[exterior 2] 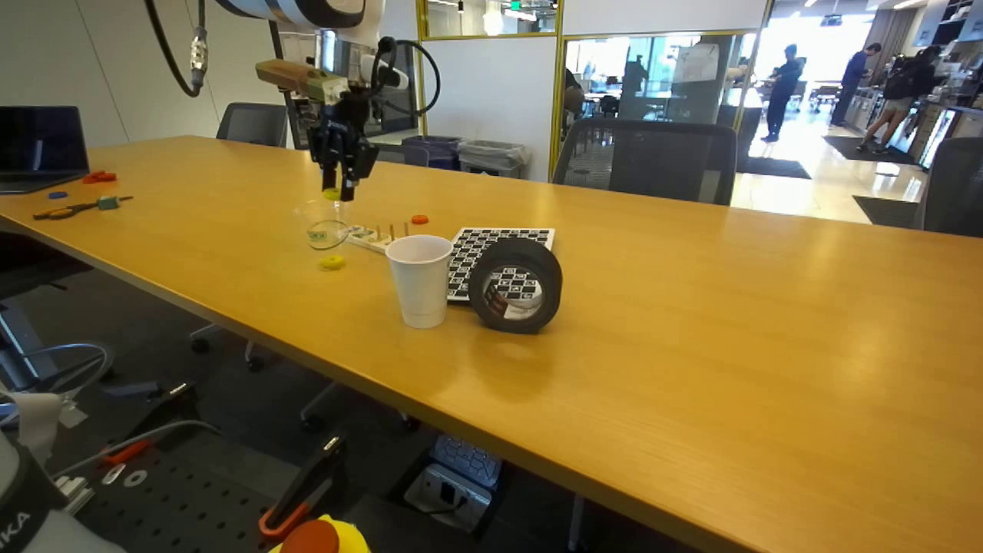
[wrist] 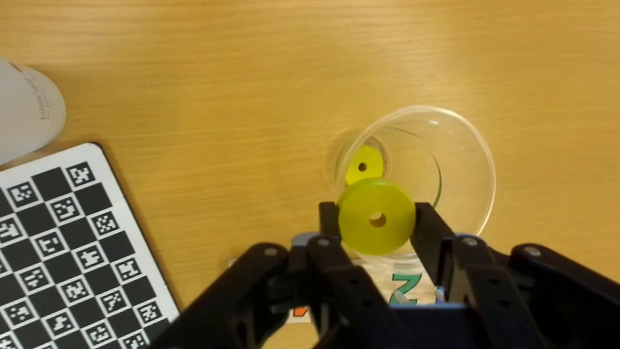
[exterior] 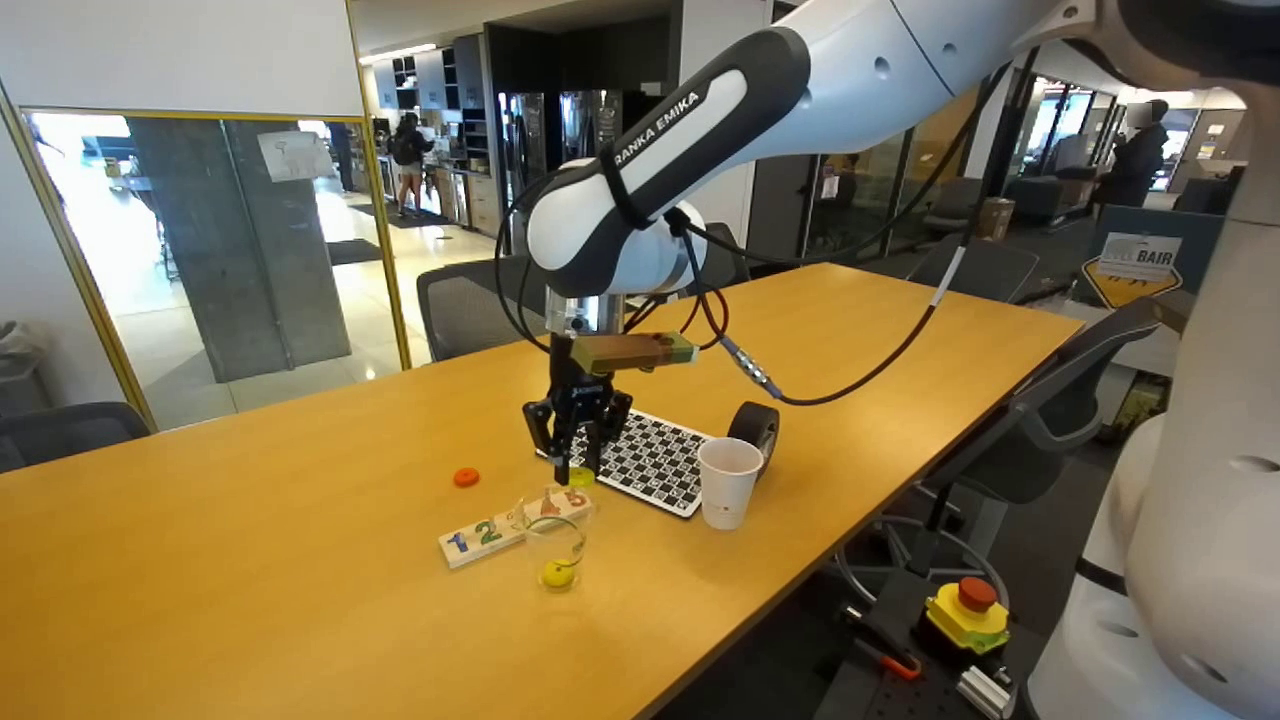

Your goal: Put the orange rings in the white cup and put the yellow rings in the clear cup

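Observation:
My gripper [wrist: 378,216] is shut on a yellow ring [wrist: 378,237], a flat disc with a small hole, pinched at its sides by both fingertips. Past it in the wrist view lies the clear cup [wrist: 490,198], its rim partly covered by the held ring. Another yellow ring [wrist: 358,157] rests at the bottom of that cup. The held ring [exterior 2: 332,194] hangs above the table in both exterior views. An orange ring [exterior: 466,477] lies flat on the table beyond the number board. The white cup [exterior: 728,490] stands upright by the mat; its inside is partly hidden.
A number board [exterior: 490,535] with upright pegs lies beside the clear cup, partly beneath the gripper in the wrist view. The checkered mat [exterior: 650,460] and a black tape roll [exterior 2: 511,286] are close to the white cup. A laptop [exterior 2: 42,146] and pliers [exterior 2: 77,207] lie farther off.

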